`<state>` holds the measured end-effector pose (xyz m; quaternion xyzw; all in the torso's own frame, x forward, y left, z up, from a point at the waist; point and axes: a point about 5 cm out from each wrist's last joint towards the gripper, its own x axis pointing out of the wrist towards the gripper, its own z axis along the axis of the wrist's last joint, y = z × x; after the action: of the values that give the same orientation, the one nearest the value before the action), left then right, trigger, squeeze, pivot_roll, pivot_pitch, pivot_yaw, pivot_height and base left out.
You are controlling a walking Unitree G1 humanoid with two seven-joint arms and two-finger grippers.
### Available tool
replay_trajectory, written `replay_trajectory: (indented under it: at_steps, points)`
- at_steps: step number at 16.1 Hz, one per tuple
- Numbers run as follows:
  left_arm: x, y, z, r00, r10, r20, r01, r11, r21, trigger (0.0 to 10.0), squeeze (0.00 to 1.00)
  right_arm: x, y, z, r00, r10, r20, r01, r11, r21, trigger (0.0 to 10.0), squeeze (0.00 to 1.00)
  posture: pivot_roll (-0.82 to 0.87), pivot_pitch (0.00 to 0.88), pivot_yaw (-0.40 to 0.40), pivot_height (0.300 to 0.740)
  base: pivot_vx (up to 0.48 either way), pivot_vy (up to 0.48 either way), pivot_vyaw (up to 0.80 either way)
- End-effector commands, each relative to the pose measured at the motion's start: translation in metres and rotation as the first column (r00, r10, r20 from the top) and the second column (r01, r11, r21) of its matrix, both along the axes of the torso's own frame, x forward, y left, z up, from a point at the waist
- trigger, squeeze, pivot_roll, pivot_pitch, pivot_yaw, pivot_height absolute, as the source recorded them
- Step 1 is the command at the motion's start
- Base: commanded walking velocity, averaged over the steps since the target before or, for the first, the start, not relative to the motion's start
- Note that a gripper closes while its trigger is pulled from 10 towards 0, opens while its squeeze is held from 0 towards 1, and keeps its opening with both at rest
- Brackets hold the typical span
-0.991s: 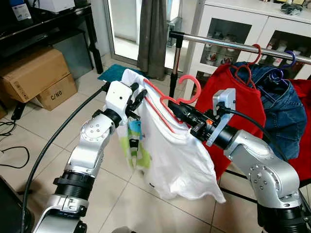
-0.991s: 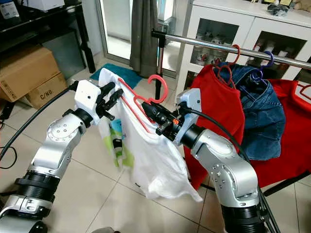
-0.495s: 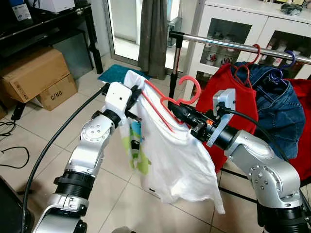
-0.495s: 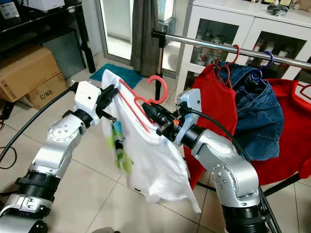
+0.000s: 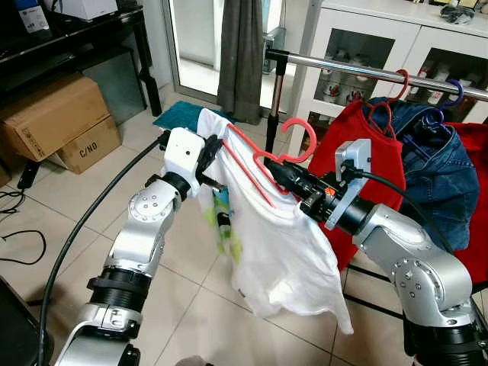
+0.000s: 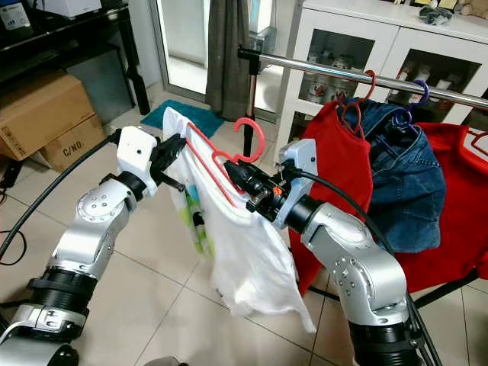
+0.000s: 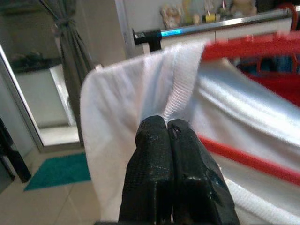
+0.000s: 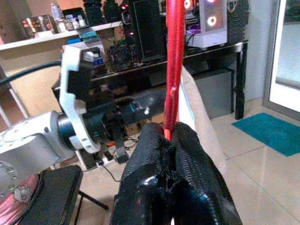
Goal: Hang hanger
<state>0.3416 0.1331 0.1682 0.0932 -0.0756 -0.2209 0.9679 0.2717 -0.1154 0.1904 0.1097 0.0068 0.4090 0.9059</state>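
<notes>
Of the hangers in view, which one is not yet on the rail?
The red hanger carrying the white shirt: the right gripper holds it below the rail. The others already hook over the rail, holding red and denim garments.

The hanger with its shirt hangs before the rail, probably not touching it.

2 cardboard boxes, teal mat, grey curtain, white cabinet perhaps holding mugs
</notes>
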Motion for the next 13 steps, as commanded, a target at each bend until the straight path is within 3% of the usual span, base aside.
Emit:
replay_trajectory:
  at_steps: [1,3,5,7,8,9,10,13]
  points:
    - [0.0,0.003,0.013,0.998,0.013,0.064,-0.011,0.999,-0.04,0.0,0.0,0.001,-0.003,0.008,0.999,-0.012,0.036,0.012,1.0,0.008,0.0,0.0,0.02,0.0,-0.012,0.74,0.0,0.0,0.0]
    - [-0.007,0.0,0.026,0.991,-0.024,0.135,0.039,0.993,-0.108,0.0,0.0,0.005,-0.006,0.006,0.998,-0.052,0.029,0.052,0.999,-0.012,0.0,0.0,0.02,0.0,-0.01,0.74,0.0,0.0,0.0]
    - [-0.011,-0.005,0.017,0.993,-0.078,0.092,0.083,0.995,-0.055,0.0,0.0,0.006,-0.007,0.005,0.997,-0.067,0.025,0.068,0.998,-0.018,0.0,0.0,0.03,0.0,-0.01,0.74,0.0,0.0,0.0]
    - [-0.009,-0.002,0.01,0.997,-0.04,0.064,0.04,0.999,-0.011,0.0,0.0,0.006,-0.006,0.005,0.997,-0.068,0.025,0.068,0.998,-0.019,0.0,0.0,0.02,0.0,-0.01,0.74,0.0,0.0,0.0]
    - [-0.007,0.002,0.006,0.998,0.018,0.056,-0.02,0.999,0.042,10.0,0.0,0.007,-0.006,0.005,0.997,-0.067,0.025,0.068,0.998,-0.018,0.0,0.0,0.02,0.0,-0.009,0.74,0.0,0.0,0.0]
    - [-0.006,0.004,0.005,0.998,0.033,0.057,-0.036,0.998,0.059,10.0,0.62,0.006,-0.006,0.005,0.997,-0.067,0.024,0.067,0.998,-0.018,0.0,0.0,0.02,0.0,-0.008,0.74,0.0,0.0,0.0]
    - [-0.006,0.004,0.006,0.998,0.025,0.05,-0.027,0.999,0.042,10.0,1.0,0.006,-0.006,0.005,0.997,-0.067,0.024,0.067,0.998,-0.018,0.0,0.0,0.02,0.0,-0.008,0.74,0.0,0.0,0.0]
    - [-0.006,0.002,0.007,0.999,0.008,0.051,-0.01,0.999,0.041,10.0,1.0,0.006,-0.007,0.005,0.997,-0.067,0.025,0.068,0.998,-0.019,0.0,0.0,0.02,0.0,-0.008,0.74,0.0,0.0,0.0]
